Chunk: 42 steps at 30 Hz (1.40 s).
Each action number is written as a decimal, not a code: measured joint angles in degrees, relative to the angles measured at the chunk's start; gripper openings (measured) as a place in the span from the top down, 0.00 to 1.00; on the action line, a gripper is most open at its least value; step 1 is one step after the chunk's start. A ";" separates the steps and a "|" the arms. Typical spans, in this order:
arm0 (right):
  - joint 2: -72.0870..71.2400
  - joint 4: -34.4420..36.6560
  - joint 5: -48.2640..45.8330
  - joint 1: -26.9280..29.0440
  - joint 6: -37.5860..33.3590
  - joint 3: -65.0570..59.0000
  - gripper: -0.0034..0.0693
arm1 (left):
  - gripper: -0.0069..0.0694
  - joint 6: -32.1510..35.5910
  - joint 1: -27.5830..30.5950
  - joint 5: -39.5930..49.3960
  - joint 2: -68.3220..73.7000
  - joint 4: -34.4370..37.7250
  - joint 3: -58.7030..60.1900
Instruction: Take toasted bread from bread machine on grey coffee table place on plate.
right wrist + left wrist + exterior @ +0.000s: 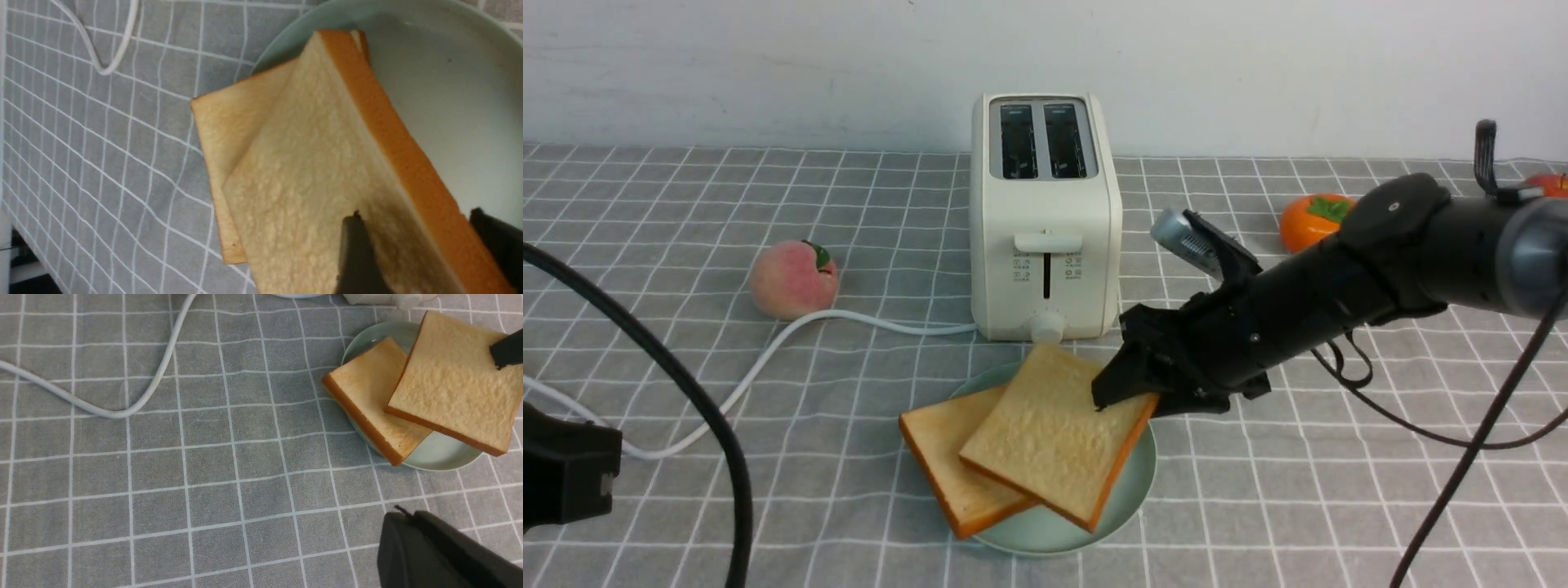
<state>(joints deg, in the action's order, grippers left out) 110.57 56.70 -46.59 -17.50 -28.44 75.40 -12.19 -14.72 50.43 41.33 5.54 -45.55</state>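
The cream-white bread machine stands at the back centre of the grey coffee table, both slots empty. In front of it lies the mint-green plate. One slice of toasted bread lies flat on the plate's left side, overhanging the rim. My right gripper is open around the right corner of the second slice, which is tilted and overlaps the first. The right wrist view shows its fingers on either side of that slice over the plate. My left gripper is shut and empty, above bare cloth left of the plate.
A peach lies left of the toaster, with the white cord curving past it. An orange persimmon and a red fruit lie at the back right. A thick black cable arcs over the near left.
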 joint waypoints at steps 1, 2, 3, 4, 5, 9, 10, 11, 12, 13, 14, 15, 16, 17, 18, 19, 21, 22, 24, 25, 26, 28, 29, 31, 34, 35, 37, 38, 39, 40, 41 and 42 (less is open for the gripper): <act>-0.50 -2.29 -0.11 0.00 0.00 0.00 0.28 | 0.93 0.00 0.00 0.00 0.00 0.00 0.00; -1.71 -4.59 -0.29 0.00 0.00 0.06 0.21 | 0.93 0.00 0.00 0.00 0.00 0.00 0.00; -3.07 -6.83 -0.62 0.00 0.00 0.19 0.17 | 0.93 0.00 0.00 0.00 0.00 0.00 0.00; -4.82 -9.28 -1.11 0.00 0.13 0.52 0.14 | 0.93 0.00 0.00 0.00 0.00 0.00 0.00; -4.82 -9.28 -1.11 0.00 0.13 0.52 0.14 | 0.93 0.00 0.00 0.00 0.00 0.00 0.00; -15.35 -20.98 -3.05 0.00 7.22 2.08 0.20 | 0.93 0.00 0.00 0.00 0.00 0.00 0.00; -19.39 -25.47 -3.68 0.00 11.09 2.29 0.29 | 0.93 0.00 0.00 0.00 0.00 0.00 0.00; -23.70 -28.69 -4.35 0.00 13.86 2.34 0.37 | 0.93 0.00 0.00 0.00 0.00 0.00 0.00; -26.69 -31.78 -5.30 0.00 16.63 2.34 0.47 | 0.93 0.00 0.00 -0.06 0.00 0.00 0.00; -29.71 -33.54 -5.90 0.00 18.29 2.34 0.53 | 0.93 0.00 0.00 -0.19 0.00 0.00 0.00; -33.57 -36.97 -7.01 0.00 21.73 2.22 0.67 | 0.93 0.00 0.00 -0.34 0.00 0.00 0.00; -37.57 -39.74 -7.34 0.00 24.70 1.77 0.79 | 0.93 0.00 0.00 -0.61 0.00 0.00 0.00; -41.76 -42.57 -7.19 0.00 27.94 0.78 0.88 | 0.93 0.00 0.00 -0.99 0.00 0.00 0.00; -47.97 -46.19 -6.70 0.00 31.97 -1.08 0.94 | 0.93 0.00 0.00 -1.56 0.00 0.00 0.00; -51.70 -49.26 -5.76 0.00 35.26 -3.25 0.96 | 0.93 0.00 0.00 -2.03 0.00 0.00 0.00; -53.59 -49.89 -5.76 0.00 35.26 -3.76 0.96 | 0.93 0.00 0.00 -2.13 0.00 0.00 0.00; -66.62 -58.60 0.63 0.00 42.73 -13.30 0.97 | 0.93 -0.18 0.00 -3.58 0.00 0.00 0.00; -67.64 -58.60 0.63 0.00 43.04 -13.30 0.97 | 0.93 -0.18 0.00 -3.69 0.00 0.00 0.00; -80.49 -66.05 9.51 0.00 45.17 -25.49 0.96 | 0.93 -0.18 0.00 -5.43 0.00 0.25 0.00; -82.55 -67.11 11.96 0.00 45.37 -27.47 0.96 | 0.93 -0.18 0.00 -5.72 0.00 0.25 0.00; -89.33 -70.14 16.74 0.00 46.60 -34.12 0.96 | 0.93 -0.18 0.00 -6.84 0.00 0.69 0.00; -98.57 -73.41 20.75 0.00 50.15 -42.83 0.96 | 0.93 -0.18 0.00 -7.96 0.00 1.04 0.00; -101.50 -74.74 21.76 0.00 52.29 -45.44 0.96 | 0.93 -0.23 0.00 -8.21 0.00 1.20 0.00; -107.26 -77.98 22.37 0.00 55.81 -49.94 0.96 | 0.93 -0.20 0.00 -8.96 0.00 1.67 0.00; -111.15 -84.50 22.85 0.00 62.10 -55.06 0.95 | 0.93 -0.31 0.00 -10.07 0.14 2.19 0.00; -111.21 -86.49 22.92 0.00 64.04 -56.10 0.95 | 0.93 -0.31 0.00 -10.28 0.19 2.41 0.00; -111.21 -90.01 23.26 0.00 66.94 -57.44 0.95 | 0.93 -0.31 0.00 -10.65 0.52 2.54 0.00; -111.21 -91.66 23.49 0.00 67.69 -57.85 0.95 | 0.93 -0.31 0.05 -10.70 0.62 2.48 0.00; -111.21 -91.95 23.50 0.00 67.92 -57.99 0.95 | 0.93 -0.31 0.05 -10.70 0.67 2.48 0.00; -111.21 -93.80 23.92 0.00 68.56 -58.75 0.95 | 0.92 -0.31 0.07 -10.60 0.76 2.48 0.00; -111.21 -94.15 24.20 0.00 68.63 -58.98 0.95 | 0.92 -0.31 0.07 -10.60 0.82 2.48 0.00; -111.21 -94.54 24.45 0.00 68.62 -59.25 0.95 | 0.92 -0.31 0.07 -10.60 0.82 2.48 0.00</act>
<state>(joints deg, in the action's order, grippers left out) -0.64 -37.84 -22.14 -17.50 40.18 16.15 -12.50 -14.66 39.83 42.15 8.02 -45.55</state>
